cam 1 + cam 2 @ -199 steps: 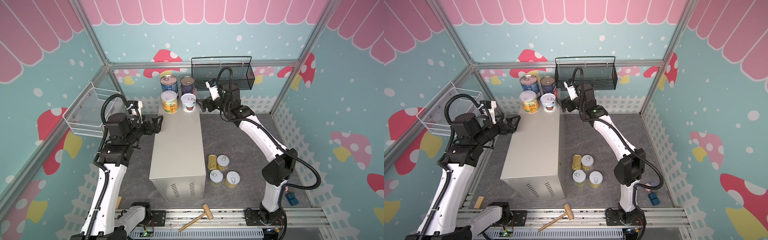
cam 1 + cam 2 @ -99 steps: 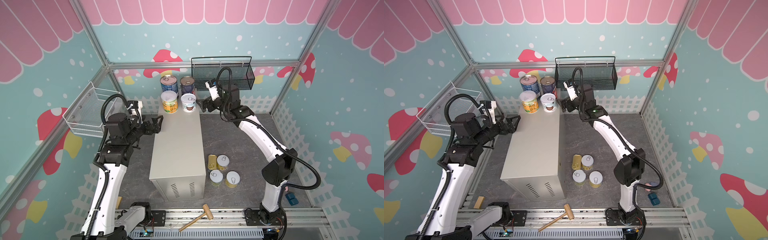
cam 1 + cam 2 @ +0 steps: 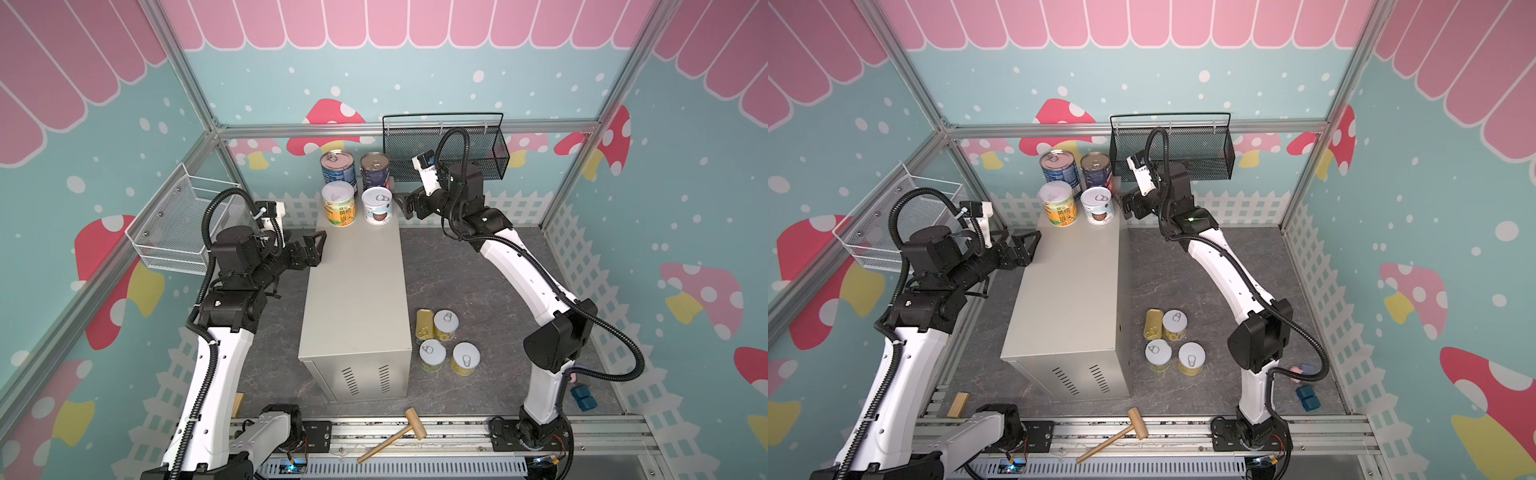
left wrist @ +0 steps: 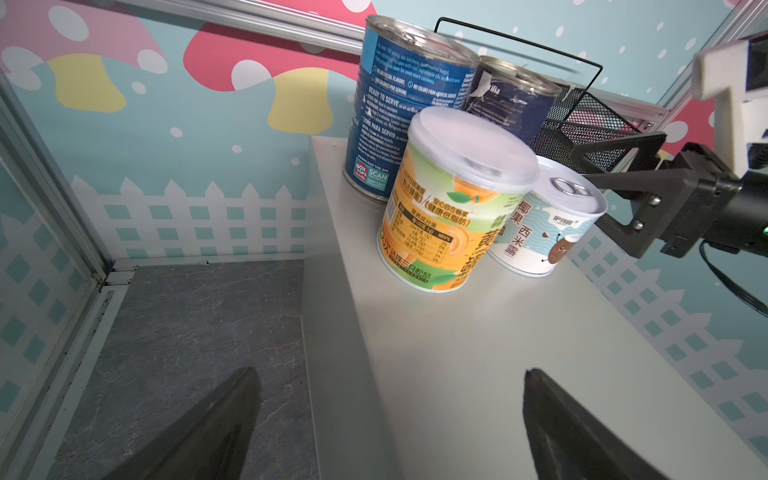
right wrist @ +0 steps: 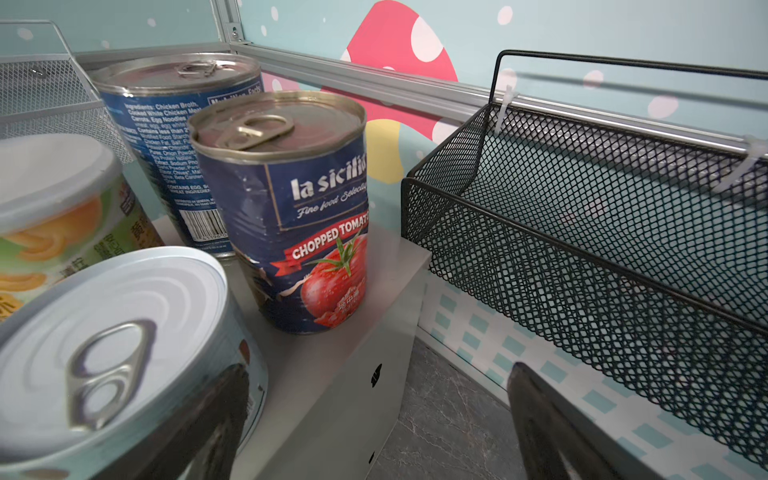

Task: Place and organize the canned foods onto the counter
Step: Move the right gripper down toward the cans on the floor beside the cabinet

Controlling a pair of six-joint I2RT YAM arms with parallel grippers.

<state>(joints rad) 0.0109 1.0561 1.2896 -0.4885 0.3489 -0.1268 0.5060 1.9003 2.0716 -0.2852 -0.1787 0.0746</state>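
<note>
The black right gripper (image 3: 401, 206) is held at the right edge of the tall beige-grey metal counter (image 3: 353, 291), just beside the short white-labelled pull-tab tin (image 3: 377, 206); its jaws are spread wide and nothing is held. The black left gripper (image 3: 318, 249) is held at the counter's left edge, equally wide and empty. Four tins are stood on the counter's far end: that one, a yellow-green plastic-lidded tin (image 3: 340, 205), a tall blue tin (image 3: 337, 168) and a tall navy tomato tin (image 3: 375, 171). On the floor right of the counter, three short yellow silver-lidded tins (image 3: 445, 325) and one flat gold tin (image 3: 424, 324) are grouped.
</note>
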